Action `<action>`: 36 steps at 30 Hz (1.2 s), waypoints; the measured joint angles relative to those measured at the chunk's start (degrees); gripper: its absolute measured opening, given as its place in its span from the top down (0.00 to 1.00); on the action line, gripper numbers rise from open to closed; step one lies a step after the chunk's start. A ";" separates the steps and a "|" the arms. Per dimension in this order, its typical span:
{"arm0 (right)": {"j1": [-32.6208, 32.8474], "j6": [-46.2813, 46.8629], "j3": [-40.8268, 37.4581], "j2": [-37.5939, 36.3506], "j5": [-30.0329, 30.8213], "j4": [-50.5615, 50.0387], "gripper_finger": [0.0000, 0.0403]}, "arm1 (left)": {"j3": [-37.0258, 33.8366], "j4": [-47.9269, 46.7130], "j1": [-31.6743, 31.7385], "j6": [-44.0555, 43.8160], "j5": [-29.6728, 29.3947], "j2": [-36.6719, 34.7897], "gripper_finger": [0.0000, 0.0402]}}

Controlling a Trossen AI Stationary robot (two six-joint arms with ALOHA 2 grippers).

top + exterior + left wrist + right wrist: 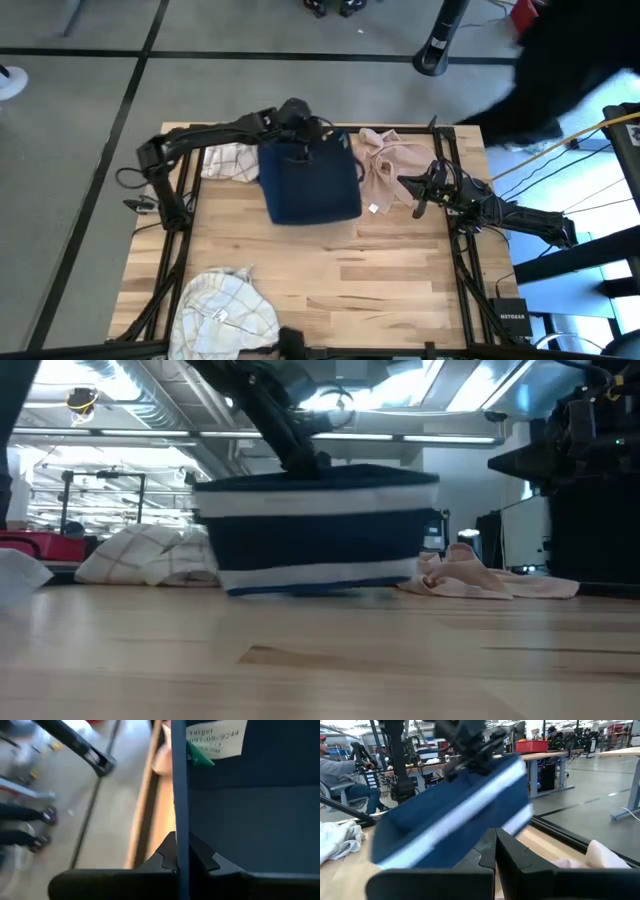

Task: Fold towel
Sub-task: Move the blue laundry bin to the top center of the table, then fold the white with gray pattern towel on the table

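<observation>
Left gripper [300,125] pinching navy fabric bin by its far edge, hanging it just above table [400,290] centre. Right gripper [420,193] waiting pressed together, empty, beside pink cloth [385,165]. Checked cloth [230,160] lying behind-left, white cloth [225,310] sitting near front edge.

The left arm reaches across the far side of the table, toward 12 o'clock. Its left gripper [300,128] is pinched tight on the top edge of the blue fabric bin. The right arm waits at 3 o'clock, and the right gripper [422,195] is closed with nothing in it.
</observation>
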 joint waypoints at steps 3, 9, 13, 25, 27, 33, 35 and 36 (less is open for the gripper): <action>0.00 0.00 0.00 0.01 0.01 -0.71 0.98 | 2.46 3.42 1.93 5.43 0.06 4.48 1.00; 0.00 -0.02 0.00 0.01 0.01 -1.04 0.98 | 4.50 8.82 5.65 11.61 -3.25 10.64 0.96; 0.00 -0.04 0.00 0.01 0.87 -0.99 0.98 | 4.48 11.75 6.85 16.87 -4.38 11.90 0.90; 0.00 -1.42 0.07 0.01 4.80 -1.31 0.96 | 4.48 9.76 1.30 13.79 -13.79 4.38 0.52; 0.00 -1.36 0.07 -0.01 4.80 -1.39 0.93 | 4.48 6.56 -0.47 9.00 -14.61 1.09 0.50; 0.00 -1.32 0.07 0.01 2.73 -1.25 0.74 | 4.59 -11.45 -8.67 -5.15 -14.93 -10.72 0.48; 0.00 -1.34 0.03 0.01 1.47 -0.78 0.69 | 4.59 -19.77 -12.77 -10.97 -14.68 -14.13 0.48; 0.00 -1.41 0.03 0.01 0.72 -0.54 0.67 | 4.59 -24.05 -15.06 -14.66 -14.49 -15.52 0.48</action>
